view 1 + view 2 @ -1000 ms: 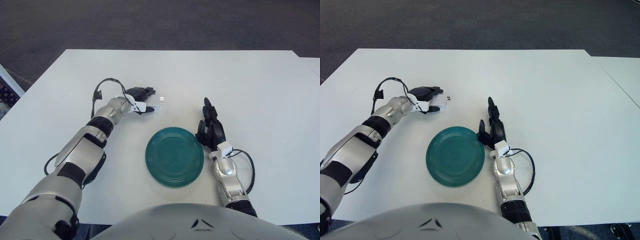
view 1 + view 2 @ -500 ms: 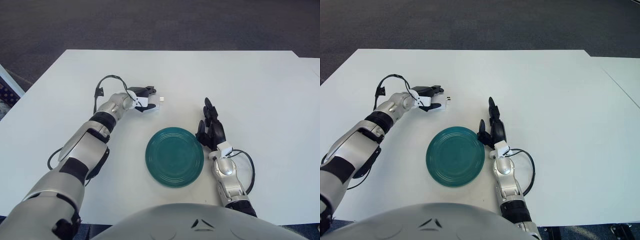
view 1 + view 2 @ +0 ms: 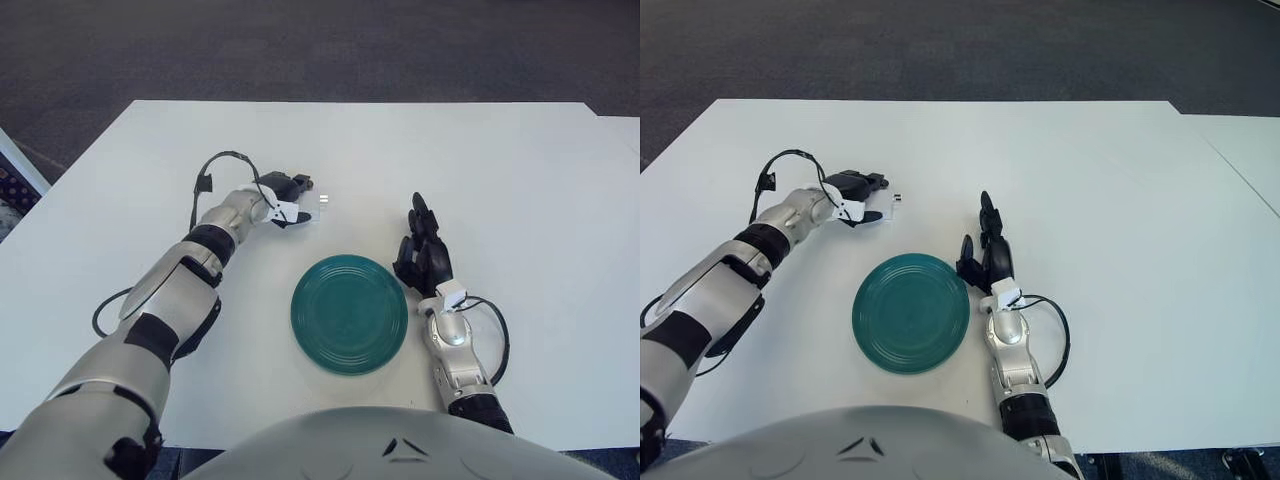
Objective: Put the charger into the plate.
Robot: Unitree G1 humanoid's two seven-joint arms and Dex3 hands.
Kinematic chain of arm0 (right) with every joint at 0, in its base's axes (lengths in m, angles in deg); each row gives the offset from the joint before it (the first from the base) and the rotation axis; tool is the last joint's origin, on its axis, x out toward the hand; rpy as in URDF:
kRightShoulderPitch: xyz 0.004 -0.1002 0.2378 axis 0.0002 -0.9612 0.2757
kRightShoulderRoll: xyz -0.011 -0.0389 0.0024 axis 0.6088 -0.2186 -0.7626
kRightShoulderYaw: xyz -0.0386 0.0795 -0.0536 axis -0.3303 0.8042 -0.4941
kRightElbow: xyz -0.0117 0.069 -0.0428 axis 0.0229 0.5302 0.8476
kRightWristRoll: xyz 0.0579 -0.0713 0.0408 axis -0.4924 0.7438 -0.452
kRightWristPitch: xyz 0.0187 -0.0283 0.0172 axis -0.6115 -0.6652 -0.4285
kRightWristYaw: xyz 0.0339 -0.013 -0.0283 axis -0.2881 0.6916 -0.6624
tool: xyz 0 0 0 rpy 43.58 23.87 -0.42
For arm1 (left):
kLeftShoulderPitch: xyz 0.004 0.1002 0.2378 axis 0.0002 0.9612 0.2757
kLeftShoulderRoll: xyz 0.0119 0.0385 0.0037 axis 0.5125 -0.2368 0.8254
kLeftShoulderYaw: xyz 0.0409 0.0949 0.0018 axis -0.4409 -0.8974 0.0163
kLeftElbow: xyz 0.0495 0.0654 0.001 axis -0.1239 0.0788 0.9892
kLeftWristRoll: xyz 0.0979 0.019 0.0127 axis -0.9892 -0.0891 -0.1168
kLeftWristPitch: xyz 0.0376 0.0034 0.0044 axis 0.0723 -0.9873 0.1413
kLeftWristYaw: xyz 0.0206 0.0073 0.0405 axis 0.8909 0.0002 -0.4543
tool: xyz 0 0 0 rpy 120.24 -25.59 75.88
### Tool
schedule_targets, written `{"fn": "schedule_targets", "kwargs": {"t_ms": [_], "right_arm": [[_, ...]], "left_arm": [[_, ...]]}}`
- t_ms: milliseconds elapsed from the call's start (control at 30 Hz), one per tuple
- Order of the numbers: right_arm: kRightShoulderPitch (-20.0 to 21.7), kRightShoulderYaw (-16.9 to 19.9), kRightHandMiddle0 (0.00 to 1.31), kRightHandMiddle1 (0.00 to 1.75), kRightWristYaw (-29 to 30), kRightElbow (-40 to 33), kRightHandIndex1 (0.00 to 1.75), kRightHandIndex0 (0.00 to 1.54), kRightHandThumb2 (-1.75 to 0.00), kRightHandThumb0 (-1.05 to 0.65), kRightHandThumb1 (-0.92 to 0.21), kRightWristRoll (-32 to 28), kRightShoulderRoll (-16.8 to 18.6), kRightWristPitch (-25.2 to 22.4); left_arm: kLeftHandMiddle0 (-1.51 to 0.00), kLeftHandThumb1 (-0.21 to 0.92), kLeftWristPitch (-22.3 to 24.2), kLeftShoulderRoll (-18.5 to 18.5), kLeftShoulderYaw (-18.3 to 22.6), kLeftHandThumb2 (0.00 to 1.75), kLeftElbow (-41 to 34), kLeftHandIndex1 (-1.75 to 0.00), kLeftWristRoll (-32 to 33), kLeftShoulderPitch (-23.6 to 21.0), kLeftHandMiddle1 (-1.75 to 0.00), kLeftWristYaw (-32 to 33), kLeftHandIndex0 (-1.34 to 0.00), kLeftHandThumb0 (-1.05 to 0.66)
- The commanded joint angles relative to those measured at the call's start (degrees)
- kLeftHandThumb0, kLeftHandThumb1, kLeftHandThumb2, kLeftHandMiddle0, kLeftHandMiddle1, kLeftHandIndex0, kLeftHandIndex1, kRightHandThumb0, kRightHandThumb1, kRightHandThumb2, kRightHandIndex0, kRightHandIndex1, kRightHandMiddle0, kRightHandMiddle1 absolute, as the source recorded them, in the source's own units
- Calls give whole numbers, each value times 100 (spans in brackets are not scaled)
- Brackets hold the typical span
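Note:
The white charger [image 3: 308, 211] lies on the white table, its metal prongs [image 3: 323, 199] pointing away from my left hand [image 3: 292, 201]. That hand reaches in from the left. Its dark fingers are spread beside the charger's near end and the thumb sits below it, so the hand is still open by the charger at table level. The round green plate [image 3: 349, 313] sits empty nearer to me, down and to the right of the charger. My right hand [image 3: 422, 245] shows just right of the plate's rim, with its fingers relaxed and holding nothing.
The white table [image 3: 520, 170] stretches wide around the plate, and dark carpet lies beyond its far edge. A black cable [image 3: 215, 165] loops above my left wrist. Another cable [image 3: 492, 330] loops beside my right wrist.
My left forearm has swung slightly and its fingers have curled in a little beside the charger. The charger, the plate and the right hand stay where they were.

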Motion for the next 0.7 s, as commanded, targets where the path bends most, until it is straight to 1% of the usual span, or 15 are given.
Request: {"fn": "schedule_targets", "kwargs": {"t_ms": [0,100,167,400,500,533,567,667], "right_arm": [[-140,129,3,3,64,536,0,0,-94,-98,-92,-46,-46,-130],[-72,171,4,3,79,673,0,0,-94,-98,-92,-22,-97,-69],[-37,179,4,3,57,756,0,0,-94,-98,-92,-26,-123,-11],[27,240,3,3,-89,980,0,0,-93,-97,-92,-108,-225,127],[37,249,3,3,-154,1034,0,0,-93,-97,-92,-117,-263,210],[40,254,3,3,-186,1059,0,0,-93,-97,-92,-136,-273,242],[42,263,3,3,-213,1075,0,0,-93,-97,-92,-155,-282,263],[39,291,3,3,-269,1091,0,0,-94,-96,-92,-227,-285,258]], "left_arm": [[-3,92,158,-87,-224,82,239,-54,-203,213,-95,-86,-10,-105],[-1,92,174,-108,-279,79,299,-55,-239,224,-106,12,-11,-105],[0,92,188,-137,-329,77,398,-55,-283,274,-108,182,-11,-105],[0,92,241,-253,-471,67,643,-59,-382,373,-94,625,-11,-105],[0,92,251,-283,-512,64,687,-60,-381,385,-93,706,-11,-105],[0,92,258,-292,-525,64,698,-60,-380,394,-96,728,-11,-105],[0,92,265,-302,-536,63,707,-60,-378,396,-105,740,-12,-105],[0,92,306,-331,-548,62,719,-60,-348,417,-123,755,-14,-105]]}}
